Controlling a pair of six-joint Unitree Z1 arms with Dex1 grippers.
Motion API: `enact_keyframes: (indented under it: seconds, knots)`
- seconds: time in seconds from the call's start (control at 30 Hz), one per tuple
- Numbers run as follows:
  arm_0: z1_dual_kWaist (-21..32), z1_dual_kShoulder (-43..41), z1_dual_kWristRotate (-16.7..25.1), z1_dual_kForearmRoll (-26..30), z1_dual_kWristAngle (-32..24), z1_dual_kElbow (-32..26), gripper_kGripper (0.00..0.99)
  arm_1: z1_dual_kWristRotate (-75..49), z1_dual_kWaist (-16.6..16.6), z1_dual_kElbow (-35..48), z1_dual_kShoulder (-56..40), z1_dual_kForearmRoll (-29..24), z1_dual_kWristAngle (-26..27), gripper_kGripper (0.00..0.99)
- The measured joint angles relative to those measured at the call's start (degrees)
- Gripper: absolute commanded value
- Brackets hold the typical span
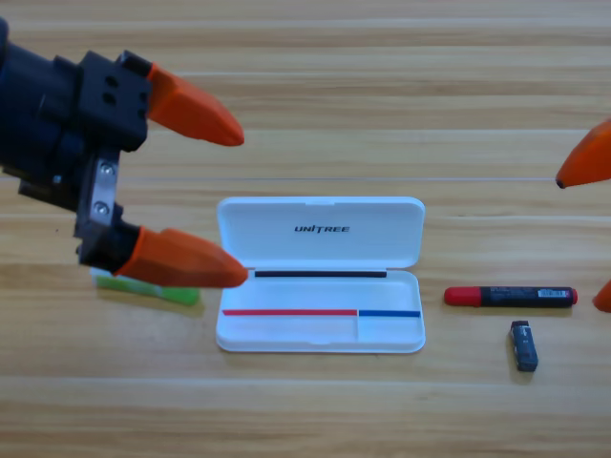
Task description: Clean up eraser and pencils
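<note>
Left tool (234, 202), jaws apart, hangs over green pencil (153, 288) lying left of open white case (320, 277), so drop straight and grip mid-barrel; red-capped pencil (511, 296) and eraser (523, 345) sit toward tabletop's right edge; right tool (597, 229) waits there, jaws apart.

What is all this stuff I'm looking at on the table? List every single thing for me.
white case: one, white, open, middle of the table, nothing loose inside.
green pencil: one, light green, left of the case, partly hidden under the left tool.
red-and-black pencil: one, black barrel with a red end, lying right of the case.
eraser: one, dark blue-black, small block, just below the red-and-black pencil.
table: one, light wood.
left tool: one, black with two orange jaws spread wide, above the green pencil.
right tool: one, only orange jaw tips showing at the right edge, apart.
</note>
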Motion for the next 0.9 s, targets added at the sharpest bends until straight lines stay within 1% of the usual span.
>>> enact_keyframes:
  seconds: [0.1, 0.4, 0.5, 0.53, 0.6, 0.7, 0.77, 0.83, 0.9]
  knots:
    - [-0.01, -0.14, 0.00, 0.00, 1.90, 0.00, 0.990, 0.00, 0.00, 0.01, 0.00, 0.00, 0.00, 0.950]
    - [-0.01, -0.56, 0.00, 0.00, 2.97, 0.18, 0.990, 0.06, 0.00, 0.01, 0.00, 0.19, 0.00, 0.950]
    - [-0.01, -0.56, 0.00, 0.00, 3.51, 0.19, 0.990, 1.95, 0.00, 0.01, 0.00, 0.20, -0.29, 0.950]
    - [-0.01, -0.56, 0.00, 0.00, 3.86, 0.19, 0.990, 3.49, 0.01, 0.01, -0.01, 0.21, -1.17, 0.950]
    - [-0.01, -0.57, 0.00, 0.00, 4.15, 0.20, 0.990, 7.38, 0.13, 0.00, -0.01, 0.22, -6.79, 0.950]
    - [-0.01, -1.08, 0.00, 0.00, 4.36, 0.65, 0.990, 14.12, 0.16, -0.01, 0.00, 0.26, -18.22, 0.950]
    - [-0.01, -2.38, 0.03, 0.00, 5.05, 1.67, 0.990, 20.11, 0.17, -0.01, 0.51, 0.27, -24.24, 0.950]
    - [-0.01, -3.93, 0.24, 0.05, 5.50, 2.32, 0.990, 24.56, 0.17, -0.15, 2.44, 0.82, -28.55, 0.950]
    - [-0.03, -5.40, 0.44, 0.59, 7.67, 2.27, 0.990, 26.41, 0.17, -0.16, 5.63, 2.12, -30.26, 0.951]
